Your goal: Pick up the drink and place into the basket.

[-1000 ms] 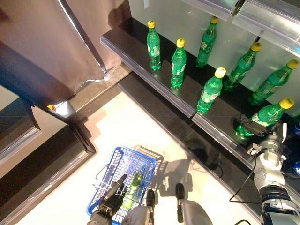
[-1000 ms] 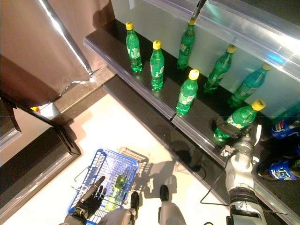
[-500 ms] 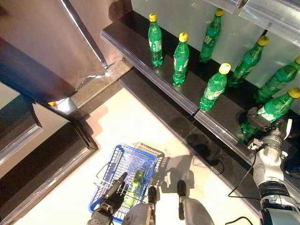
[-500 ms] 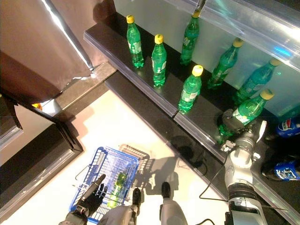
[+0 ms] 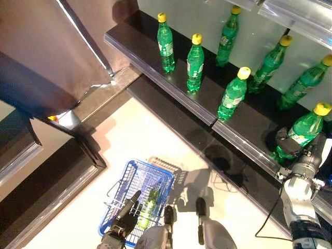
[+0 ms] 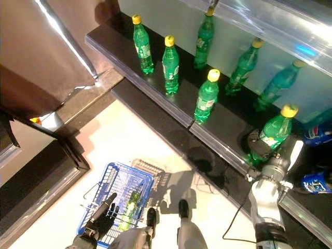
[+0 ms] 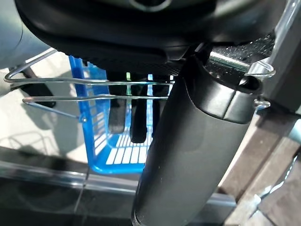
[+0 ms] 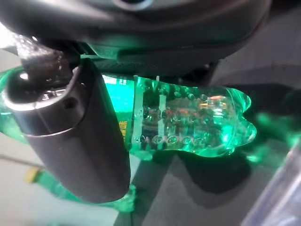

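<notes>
My right hand [image 5: 288,147] is shut on a green bottle with a yellow cap [image 5: 305,129] at the right end of the dark shelf [image 5: 205,101]. In the right wrist view the thumb [image 8: 70,141] and fingers wrap round the bottle's lower body [image 8: 188,122]. My left hand [image 5: 124,218] is shut on the thin wire handles [image 7: 94,89] of the blue basket [image 5: 120,189], which hangs low at the front left. A green bottle [image 5: 149,203] lies inside the basket.
More green bottles with yellow caps [image 5: 195,63] stand in two rows along the shelf against a pale back wall. Blue drinks [image 6: 315,139] lie at the far right. A brown panel [image 5: 46,52] and a dark ledge [image 5: 46,192] are at the left. Pale floor [image 5: 145,140] lies between them.
The camera has shifted a little. My right hand has closed round the bottle, which now stands somewhat more upright. The left hand and the blue basket have not moved.
</notes>
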`<state>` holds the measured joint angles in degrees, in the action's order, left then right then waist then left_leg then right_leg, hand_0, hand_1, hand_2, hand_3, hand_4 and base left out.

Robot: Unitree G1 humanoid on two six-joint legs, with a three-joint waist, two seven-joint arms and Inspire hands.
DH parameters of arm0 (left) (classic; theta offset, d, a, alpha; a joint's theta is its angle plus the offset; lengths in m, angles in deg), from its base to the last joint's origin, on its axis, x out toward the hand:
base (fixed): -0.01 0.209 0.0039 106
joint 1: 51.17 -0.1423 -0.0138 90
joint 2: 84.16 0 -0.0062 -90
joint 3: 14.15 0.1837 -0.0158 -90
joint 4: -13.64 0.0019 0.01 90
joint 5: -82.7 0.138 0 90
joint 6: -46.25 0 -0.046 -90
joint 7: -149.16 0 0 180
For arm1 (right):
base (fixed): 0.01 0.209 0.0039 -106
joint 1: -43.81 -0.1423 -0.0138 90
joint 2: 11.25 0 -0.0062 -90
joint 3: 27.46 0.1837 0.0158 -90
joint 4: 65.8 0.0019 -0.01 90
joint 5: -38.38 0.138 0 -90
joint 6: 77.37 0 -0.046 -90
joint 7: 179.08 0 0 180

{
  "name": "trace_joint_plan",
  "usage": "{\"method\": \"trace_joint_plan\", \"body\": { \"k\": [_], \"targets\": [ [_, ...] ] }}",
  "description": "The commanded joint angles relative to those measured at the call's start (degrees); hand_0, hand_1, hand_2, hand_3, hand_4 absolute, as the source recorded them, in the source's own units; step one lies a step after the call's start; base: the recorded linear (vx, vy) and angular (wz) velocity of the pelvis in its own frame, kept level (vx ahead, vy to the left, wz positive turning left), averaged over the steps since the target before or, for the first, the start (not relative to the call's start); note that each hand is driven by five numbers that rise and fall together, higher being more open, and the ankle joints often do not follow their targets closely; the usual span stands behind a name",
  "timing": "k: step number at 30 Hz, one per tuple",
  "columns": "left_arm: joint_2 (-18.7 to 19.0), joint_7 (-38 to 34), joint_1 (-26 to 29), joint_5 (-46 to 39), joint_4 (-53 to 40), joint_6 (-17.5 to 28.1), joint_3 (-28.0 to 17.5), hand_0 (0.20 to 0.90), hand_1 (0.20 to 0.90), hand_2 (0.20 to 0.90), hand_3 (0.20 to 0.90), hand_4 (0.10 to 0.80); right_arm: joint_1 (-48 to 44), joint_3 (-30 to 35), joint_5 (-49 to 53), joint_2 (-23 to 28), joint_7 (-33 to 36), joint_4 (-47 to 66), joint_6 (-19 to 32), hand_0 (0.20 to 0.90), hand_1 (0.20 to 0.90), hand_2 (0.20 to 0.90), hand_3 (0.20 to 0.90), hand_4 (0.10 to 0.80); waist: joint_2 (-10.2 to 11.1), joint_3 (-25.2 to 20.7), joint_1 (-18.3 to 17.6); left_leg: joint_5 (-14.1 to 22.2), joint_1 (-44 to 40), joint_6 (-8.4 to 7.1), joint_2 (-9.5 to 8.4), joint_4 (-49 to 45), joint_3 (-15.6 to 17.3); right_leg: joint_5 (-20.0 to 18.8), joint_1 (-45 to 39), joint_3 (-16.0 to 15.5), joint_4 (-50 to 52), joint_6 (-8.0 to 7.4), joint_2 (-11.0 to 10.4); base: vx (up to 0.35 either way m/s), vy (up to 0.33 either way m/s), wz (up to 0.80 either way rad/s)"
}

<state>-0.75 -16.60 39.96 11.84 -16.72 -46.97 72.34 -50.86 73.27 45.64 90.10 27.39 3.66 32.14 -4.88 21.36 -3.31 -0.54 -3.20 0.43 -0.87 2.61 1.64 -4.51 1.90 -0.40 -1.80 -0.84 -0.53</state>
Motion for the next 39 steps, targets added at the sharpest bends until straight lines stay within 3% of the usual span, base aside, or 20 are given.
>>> {"method": "trace_joint_plan", "body": {
  "k": [1,7,11,18,21,27,34,39],
  "targets": [
    [3.36,3.45,-2.61,-0.57,-4.23,3.53,-2.68,0.3,0.3,0.3,0.2,0.1,-1.34,3.99,-7.0,2.88,3.07,14.56,12.81,0.3,0.3,0.3,0.2,0.1,4.33,-8.43,-0.73,1.53,3.04,2.37,-4.21,-2.16,-1.46,3.94,-0.41,0.76,3.58,-0.69,1.1,-0.075,0.058,-0.29],
    [2.6,2.37,-2.55,0.69,-3.85,3.8,-3.82,0.3,0.3,0.3,0.2,0.1,1.31,2.84,-5.53,2.2,-3.51,20.66,12.28,0.3,0.3,0.3,0.2,0.1,5.31,-10.69,-1.67,2.11,1.94,2.42,-4.33,-1.63,-0.01,2.87,-1.06,2.25,1.96,-1.49,1.29,-0.069,0.063,-0.21],
    [1.73,2.84,-2.01,0.85,-3.37,4.73,-4.08,0.3,0.3,0.3,0.2,0.1,2.04,-0.2,1.83,0.91,-14.66,22.63,10.32,0.3,0.3,0.3,0.2,0.1,5.89,-12.36,-1.83,2.49,0.98,2.29,-4.22,-1.16,1.41,1.98,-1.8,2.59,0.31,-1.94,1.26,-0.058,0.064,-0.16],
    [1.24,2.56,-1.36,-0.06,-4.24,5.62,-3.45,0.3,0.3,0.3,0.2,0.1,1.16,-4.34,12.32,-1.01,-26.82,23.78,8.0,0.3,0.3,0.3,0.2,0.1,6.42,-13.53,-1.0,2.95,0.18,2.44,-4.27,-1.07,1.84,2.01,-2.8,2.2,-0.12,-1.96,0.9,-0.023,0.018,-0.02],
    [1.34,3.01,-1.06,-1.42,-4.47,6.16,-3.08,0.3,0.3,0.3,0.2,0.1,-0.11,-8.52,20.64,-2.82,-40.24,24.06,1.99,0.3,0.3,0.3,0.2,0.1,6.59,-13.92,-0.17,2.66,-0.24,2.38,-4.33,-0.52,1.3,2.08,-3.31,1.51,-0.23,-1.99,0.6,0.0,0.0,0.0],
    [1.22,5.83,-0.3,-5.37,-5.95,8.44,-1.34,0.3,0.3,0.3,0.2,0.1,-3.28,-18.35,19.16,-4.33,-48.89,20.15,-6.68,0.3,0.3,0.3,0.2,0.1,6.69,-14.26,2.33,0.99,-0.39,1.95,-4.33,1.19,-1.28,2.55,-3.83,-1.01,0.12,-1.81,0.09,0.008,0.015,0.13],
    [0.29,12.41,1.14,-4.28,-14.56,7.94,4.3,0.3,0.3,0.3,0.2,0.1,-8.49,-30.5,12.43,-7.25,-45.14,10.32,-8.78,0.3,0.3,0.3,0.2,0.1,6.25,-11.23,7.09,-1.12,1.37,1.6,-4.64,1.63,-5.83,2.58,-3.55,-5.57,0.59,-1.5,-0.77,-0.058,-0.007,0.51],
    [-0.33,8.77,2.08,0.11,-21.3,5.7,10.27,0.3,0.3,0.3,0.2,0.1,-15.16,-36.09,11.23,-11.38,-38.93,1.14,-9.63,0.3,0.3,0.3,0.2,0.1,5.44,-8.03,11.49,-2.57,3.0,1.41,-5.18,1.18,-9.26,2.69,-3.75,-10.45,0.93,-1.13,-1.54,-0.088,-0.028,0.62]
  ]
}}
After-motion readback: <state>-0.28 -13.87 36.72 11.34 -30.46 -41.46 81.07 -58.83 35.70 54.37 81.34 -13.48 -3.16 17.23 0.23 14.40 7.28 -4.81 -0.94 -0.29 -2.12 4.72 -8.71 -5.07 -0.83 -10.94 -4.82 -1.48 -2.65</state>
